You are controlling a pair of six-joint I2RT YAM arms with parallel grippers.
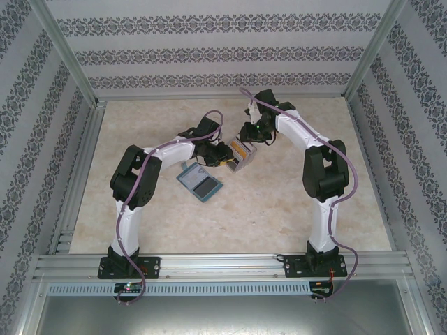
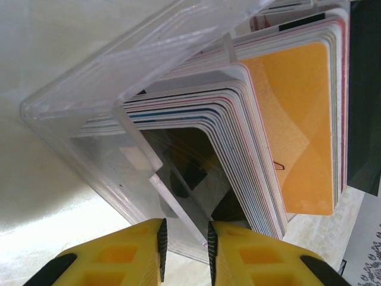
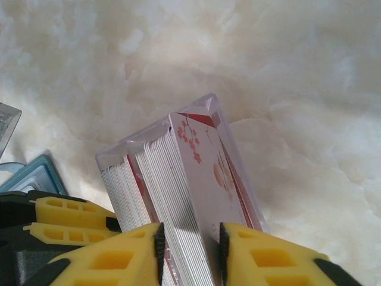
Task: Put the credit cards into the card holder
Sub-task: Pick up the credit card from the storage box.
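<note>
Judging progress, you've hardly begun: your right gripper (image 3: 189, 250) is closing on several credit cards (image 3: 190, 179) in the clear tray (image 2: 89, 107) (left gripper (image 2: 184, 244) clamps its edge), while the card holder (image 1: 199, 183) lies open near the centre of the table (image 1: 279, 209), seemingly unfilled.

We see a clear, glossy, smooth plastic tray (image 2: 89, 113). The credit cards (image 2: 297, 125): thin glossy plastic. The table (image 3: 286, 65) looks polished, marble-patterned. On the left gripper (image 2: 184, 247): matt yellow plastic w/ black ribbed pads. The frame rails (image 1: 223, 265): brushed alu. The walls (image 1: 223, 56): matt, patterned.
</note>
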